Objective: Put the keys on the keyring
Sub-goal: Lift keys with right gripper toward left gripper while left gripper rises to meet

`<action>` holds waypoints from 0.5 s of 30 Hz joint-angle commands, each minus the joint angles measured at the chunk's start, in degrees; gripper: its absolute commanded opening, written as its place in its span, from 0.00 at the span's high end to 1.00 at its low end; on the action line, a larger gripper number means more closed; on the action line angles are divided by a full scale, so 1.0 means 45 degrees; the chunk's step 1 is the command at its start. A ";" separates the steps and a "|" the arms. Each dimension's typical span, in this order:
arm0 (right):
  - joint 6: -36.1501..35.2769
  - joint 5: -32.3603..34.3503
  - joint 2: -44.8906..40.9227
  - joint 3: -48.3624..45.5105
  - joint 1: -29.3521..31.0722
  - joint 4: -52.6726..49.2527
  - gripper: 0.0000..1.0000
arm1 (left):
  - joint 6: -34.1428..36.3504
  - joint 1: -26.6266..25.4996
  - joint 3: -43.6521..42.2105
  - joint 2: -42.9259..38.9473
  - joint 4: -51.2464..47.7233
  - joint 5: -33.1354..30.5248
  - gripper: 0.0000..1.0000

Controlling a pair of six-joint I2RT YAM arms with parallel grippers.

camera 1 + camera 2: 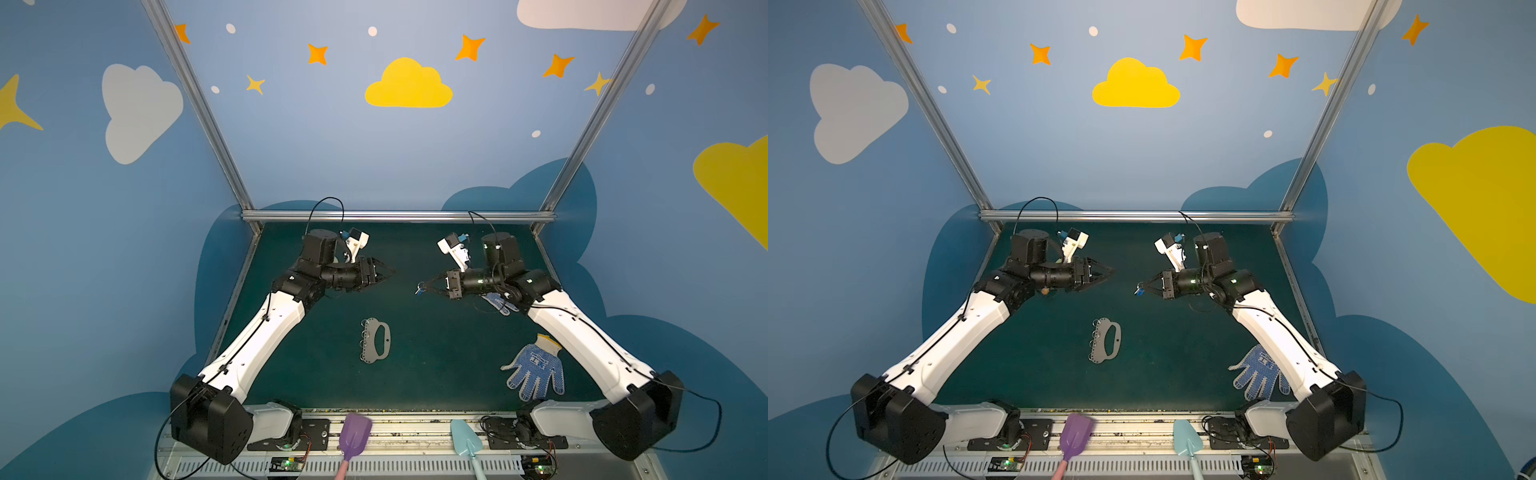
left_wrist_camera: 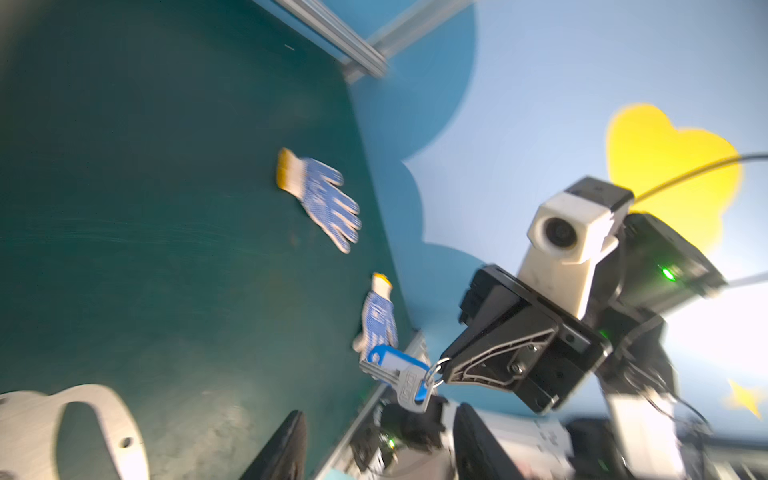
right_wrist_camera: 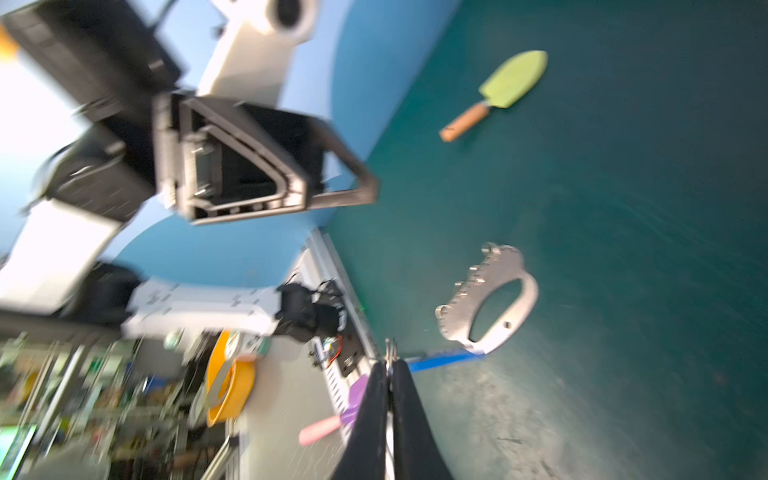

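The keys hang in the air from my right gripper, which is shut on their small split ring. In the left wrist view the silver keys dangle with their blue tag from that gripper's tip. In the right wrist view the right gripper is pinched shut and the blue tag sticks out beside it. The grey keyring lies flat on the green mat, nearer the front. My left gripper is open and empty, facing the keys across a gap.
Two blue-dotted work gloves lie on the right, one glove in the open and a second glove under the right arm. A purple scoop and a light blue shovel rest at the front edge. A green trowel lies under the left arm.
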 commanded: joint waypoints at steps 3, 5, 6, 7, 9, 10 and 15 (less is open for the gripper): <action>-0.0661 -0.2680 -0.0340 0.0667 0.0192 0.0010 0.93 | 0.0538 -0.0152 0.0198 -0.0766 0.0729 0.2860 0.45; -0.0544 -0.3160 -0.0371 0.0796 0.0270 0.0192 0.93 | 0.0341 -0.0384 0.0089 -0.0899 0.1095 0.3080 0.44; -0.0409 -0.3306 -0.0409 0.0792 0.0300 0.0385 0.93 | 0.0357 -0.0544 0.0051 -0.0965 0.1229 0.3150 0.45; -0.0253 -0.3392 -0.0457 0.0788 0.0291 0.0565 0.93 | 0.0377 -0.0674 0.0064 -0.0989 0.1270 0.3276 0.45; -0.0010 -0.3614 -0.0527 0.0772 0.0291 0.0912 0.93 | 0.0212 -0.0821 0.0102 -0.1023 0.1340 0.3509 0.47; 0.0130 -0.3705 -0.0543 0.0763 0.0291 0.1122 0.93 | 0.0114 -0.0905 0.0117 -0.0992 0.1410 0.3637 0.47; 0.0272 -0.3405 -0.0711 0.0772 0.0286 0.1352 0.92 | 0.0533 -0.1358 0.0374 -0.0970 0.0879 0.3251 0.50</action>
